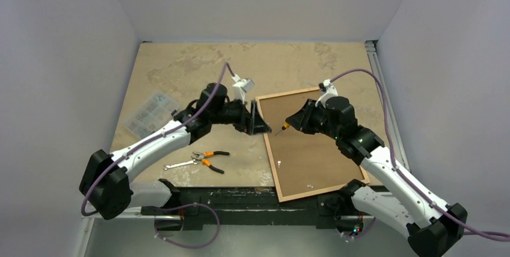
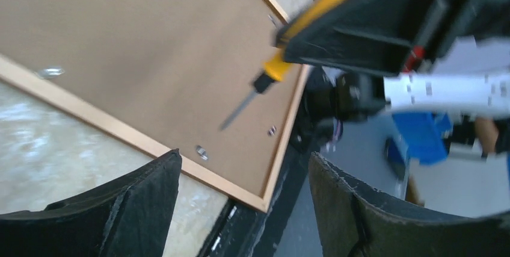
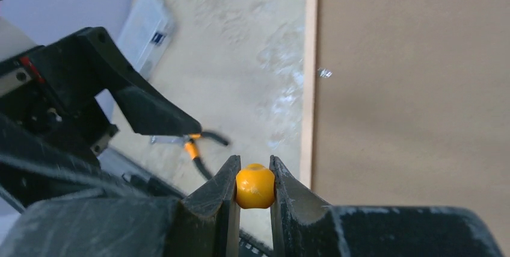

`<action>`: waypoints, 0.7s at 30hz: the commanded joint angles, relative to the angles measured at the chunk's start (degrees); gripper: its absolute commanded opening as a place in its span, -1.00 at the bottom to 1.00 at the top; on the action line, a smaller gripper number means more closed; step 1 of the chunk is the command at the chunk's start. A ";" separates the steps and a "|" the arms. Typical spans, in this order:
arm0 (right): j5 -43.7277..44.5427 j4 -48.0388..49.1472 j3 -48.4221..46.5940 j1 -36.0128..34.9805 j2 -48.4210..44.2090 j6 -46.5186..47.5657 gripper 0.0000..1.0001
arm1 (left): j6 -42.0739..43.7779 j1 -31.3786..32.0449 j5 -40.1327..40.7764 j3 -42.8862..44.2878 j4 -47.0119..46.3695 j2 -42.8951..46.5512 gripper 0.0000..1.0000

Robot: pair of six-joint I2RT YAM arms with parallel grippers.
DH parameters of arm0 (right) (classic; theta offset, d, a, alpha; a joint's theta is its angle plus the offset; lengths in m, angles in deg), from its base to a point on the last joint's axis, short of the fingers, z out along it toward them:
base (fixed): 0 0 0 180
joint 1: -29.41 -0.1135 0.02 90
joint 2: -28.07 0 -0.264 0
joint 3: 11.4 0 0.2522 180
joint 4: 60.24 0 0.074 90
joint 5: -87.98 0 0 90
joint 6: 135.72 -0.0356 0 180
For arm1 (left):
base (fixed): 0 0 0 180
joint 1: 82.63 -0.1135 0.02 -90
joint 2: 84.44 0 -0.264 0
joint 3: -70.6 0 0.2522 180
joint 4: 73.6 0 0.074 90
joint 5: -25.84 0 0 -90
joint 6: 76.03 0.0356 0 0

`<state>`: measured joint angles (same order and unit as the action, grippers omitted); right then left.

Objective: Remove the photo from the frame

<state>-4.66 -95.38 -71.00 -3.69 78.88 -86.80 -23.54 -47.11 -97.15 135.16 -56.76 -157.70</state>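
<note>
- A clear plastic box [image 1: 147, 114] lies flat at the left of the counter [image 1: 180, 70]. What is in it is too small to tell.
- Orange-handled pliers [image 1: 210, 159] lie on the counter near the front edge, to the right of the box, with a silver tool just beside them.
- The left arm reaches forward and to the right from its base, elbow bent. Its wrist is high over the counter by the left side of the frame [image 1: 270, 154].
- The left pincer [image 1: 260, 123] has its fingers [image 2: 138, 209] wide apart with nothing between them. It does not touch the frame.
- The frame lies flat on the right half of the counter, face down, one short side at the front edge.
- The photo [image 1: 307, 142] sits inside the frame with only its plain brown board back showing. Small metal tabs [image 2: 201, 151] sit along the board's edge.
- The right pincer [image 3: 254, 159] is clamped on the yellow handle of a screwdriver [image 2: 282, 58]. The blade slants down over the board near the frame's left side.
- The right arm rises from its base at the front right, bends at the elbow and points left across the frame.
</note>
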 commanded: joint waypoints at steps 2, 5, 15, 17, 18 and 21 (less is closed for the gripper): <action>-17.83 7.57 4.45 0.58 -2.64 -4.99 -1.00 | 14.91 10.44 0.06 1.86 2.67 2.57 0.50; -21.75 11.80 5.99 0.58 -3.23 -6.54 -1.00 | 16.59 11.91 0.10 2.20 3.42 2.56 0.49; -26.81 21.04 8.61 0.59 -6.03 -12.78 -1.00 | 18.29 13.16 -3.83 4.85 6.33 -0.24 0.18; -27.36 20.37 8.43 0.61 -6.24 -11.25 -1.00 | 19.59 13.17 -5.86 5.27 6.67 0.02 -0.44; -28.30 19.38 8.11 0.59 -6.21 -9.22 -1.00 | 20.69 13.16 -6.45 5.94 8.43 -0.04 -0.74; -33.77 15.04 5.79 0.61 -4.65 -1.20 -0.58 | 25.98 13.16 -7.72 8.47 15.66 0.54 -1.00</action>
<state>-30.32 -79.01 -62.41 -3.15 73.59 -96.06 -4.42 -34.17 -101.52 138.75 -47.43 -158.13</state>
